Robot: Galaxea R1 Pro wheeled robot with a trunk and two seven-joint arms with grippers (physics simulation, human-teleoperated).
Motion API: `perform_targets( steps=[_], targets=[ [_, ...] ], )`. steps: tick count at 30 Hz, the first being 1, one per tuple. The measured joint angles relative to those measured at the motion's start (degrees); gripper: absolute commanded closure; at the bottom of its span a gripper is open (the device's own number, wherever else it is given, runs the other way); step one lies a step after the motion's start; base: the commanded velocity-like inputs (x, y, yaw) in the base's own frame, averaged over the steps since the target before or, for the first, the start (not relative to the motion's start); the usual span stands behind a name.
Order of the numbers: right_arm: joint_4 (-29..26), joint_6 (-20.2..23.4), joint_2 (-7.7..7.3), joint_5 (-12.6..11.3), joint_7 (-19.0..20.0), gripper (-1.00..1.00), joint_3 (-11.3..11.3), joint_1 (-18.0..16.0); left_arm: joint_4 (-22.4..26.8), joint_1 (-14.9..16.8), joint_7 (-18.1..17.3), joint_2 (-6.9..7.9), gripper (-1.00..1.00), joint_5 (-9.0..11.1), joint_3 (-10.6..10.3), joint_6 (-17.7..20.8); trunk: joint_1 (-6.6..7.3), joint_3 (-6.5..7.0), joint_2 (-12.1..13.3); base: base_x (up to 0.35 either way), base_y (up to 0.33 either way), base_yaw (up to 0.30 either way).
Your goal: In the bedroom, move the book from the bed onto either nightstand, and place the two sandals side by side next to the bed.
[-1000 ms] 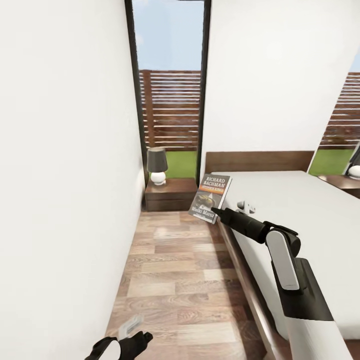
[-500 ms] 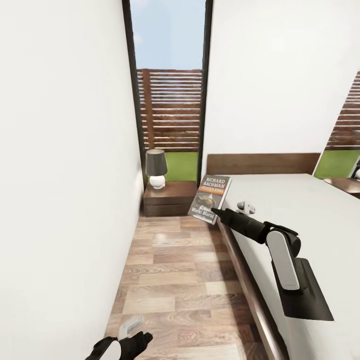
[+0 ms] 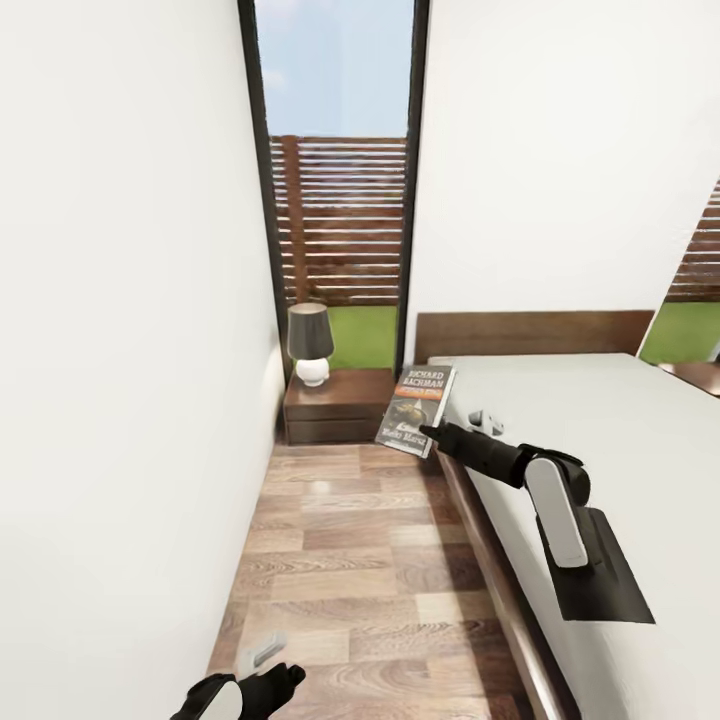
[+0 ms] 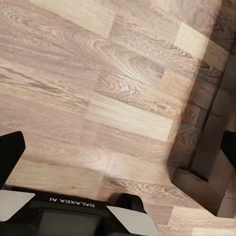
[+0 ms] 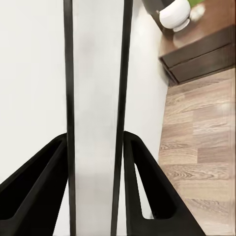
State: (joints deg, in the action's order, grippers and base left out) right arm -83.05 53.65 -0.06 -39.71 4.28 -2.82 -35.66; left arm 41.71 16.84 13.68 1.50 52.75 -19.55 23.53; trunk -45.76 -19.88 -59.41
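Right now your right gripper (image 3: 428,432) is clamped on the book (image 3: 415,411), its two black fingers (image 5: 147,187) pressed flat against both sides of the pale page edge in the right wrist view. You hold the book upright, cover facing you, in the air just off the far left corner of the bed (image 3: 600,440), above the wood-plank floor (image 3: 370,560). It touches neither the mattress nor the nightstand (image 3: 338,405).

That nightstand stands in the corner between the left wall and the headboard (image 3: 530,335), below the tall black-framed window (image 3: 335,200). A lamp (image 3: 310,343) with a dark shade and a round white base sits toward its left rear corner; the rest of its top is bare wood.

Your left gripper (image 3: 262,668) hangs low over the floor near the wall, and its fingers (image 4: 10,150) are spread wide with nothing between them.
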Motion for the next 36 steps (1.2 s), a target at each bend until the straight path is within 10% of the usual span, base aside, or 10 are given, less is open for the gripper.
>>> perform_targets(
  steps=[36],
  targets=[
    [12.8, 6.1, -0.37, -1.5, 2.2, 1.0, 0.2, -6.0, 0.0, 0.0, 0.2, 0.19, -1.0, 0.0, 0.1, -0.2, 0.0, -0.78, 0.0, 0.33, 0.0, 0.0]
  ],
)
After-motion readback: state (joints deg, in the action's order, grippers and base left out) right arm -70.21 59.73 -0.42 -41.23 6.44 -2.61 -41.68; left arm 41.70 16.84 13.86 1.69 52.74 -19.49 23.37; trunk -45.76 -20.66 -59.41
